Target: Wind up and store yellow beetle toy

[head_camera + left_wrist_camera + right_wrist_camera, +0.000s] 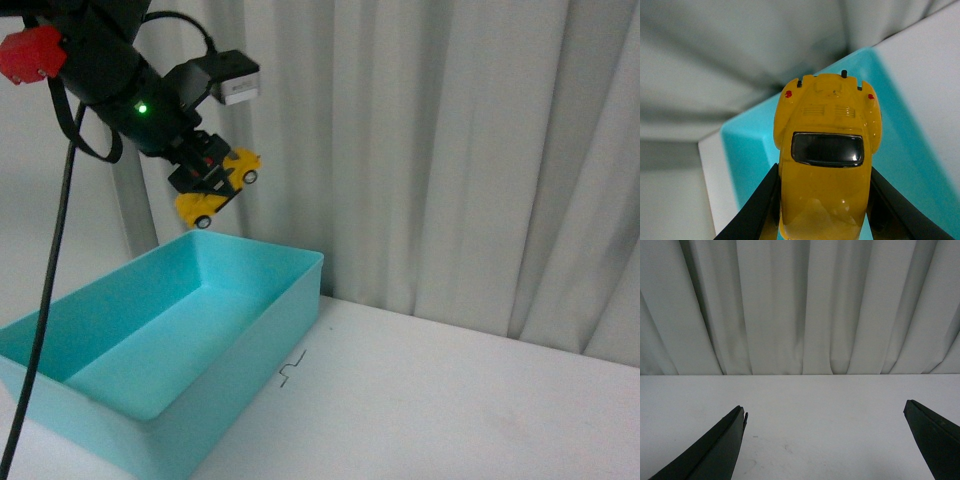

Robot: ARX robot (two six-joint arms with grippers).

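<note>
The yellow beetle toy (220, 188) hangs tilted in the air above the far corner of the turquoise bin (250, 330), held by my left gripper (203, 166), which is shut on it. In the left wrist view the yellow beetle toy (826, 150) fills the middle, its dark window facing the camera, with a black finger (757, 207) pressed to each flank and the turquoise bin (747, 155) below. My right gripper (825, 415) is open over the bare white table (825, 405), nothing between its fingers. It does not show in the front view.
A white curtain (450, 150) hangs close behind the table. The turquoise bin's inside shows nothing in it. A small dark mark (291, 368) lies on the white table (450, 410) just right of the bin. A black cable (45, 300) hangs down at the left.
</note>
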